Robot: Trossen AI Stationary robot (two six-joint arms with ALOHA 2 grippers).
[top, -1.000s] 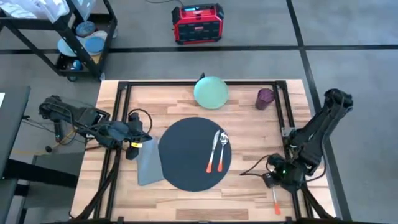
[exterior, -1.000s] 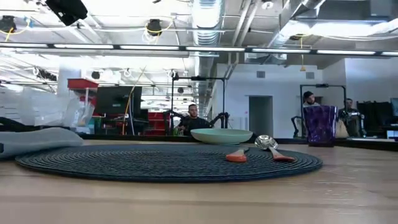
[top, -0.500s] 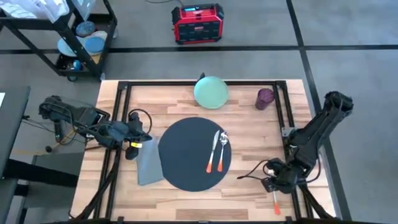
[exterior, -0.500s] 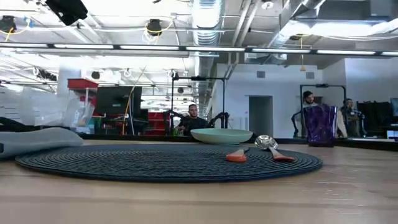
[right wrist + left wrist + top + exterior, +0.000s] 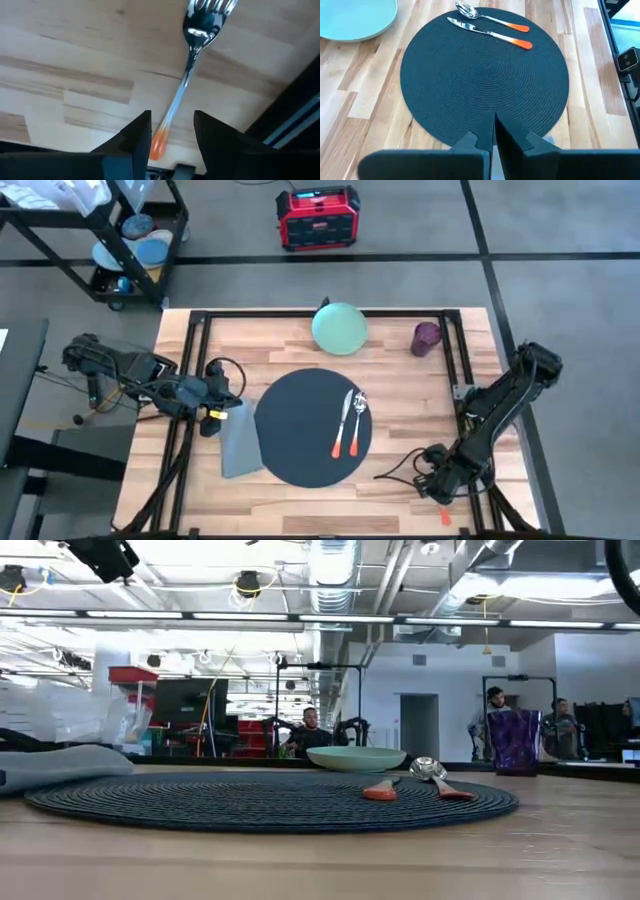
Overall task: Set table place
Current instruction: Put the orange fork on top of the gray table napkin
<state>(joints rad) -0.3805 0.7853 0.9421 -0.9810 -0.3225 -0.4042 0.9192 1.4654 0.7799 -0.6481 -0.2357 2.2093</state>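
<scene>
I am hanging my right tool (image 5: 172,131) low over the near right corner of the bench (image 5: 400,385), its fingers spread on either side of a fork (image 5: 186,80) with an orange handle — the fork is lying flat on the wood, not gripped. My left tool (image 5: 494,134) is waiting at the bench's left edge, fingers pressed together, over the grey napkin (image 5: 238,442). The place (image 5: 300,425) is sitting mid-bench, carrying a spoon (image 5: 357,420) and a knife (image 5: 342,425) — green plate (image 5: 339,327) and purple cup (image 5: 427,336) are standing beyond it.

Placemat (image 5: 305,427) centre: bare | right part: spoon (image 5: 356,420), knife (image 5: 343,423) | far edge: plate (image 5: 339,327), cup (image 5: 426,337) | left: napkin (image 5: 238,442)
</scene>
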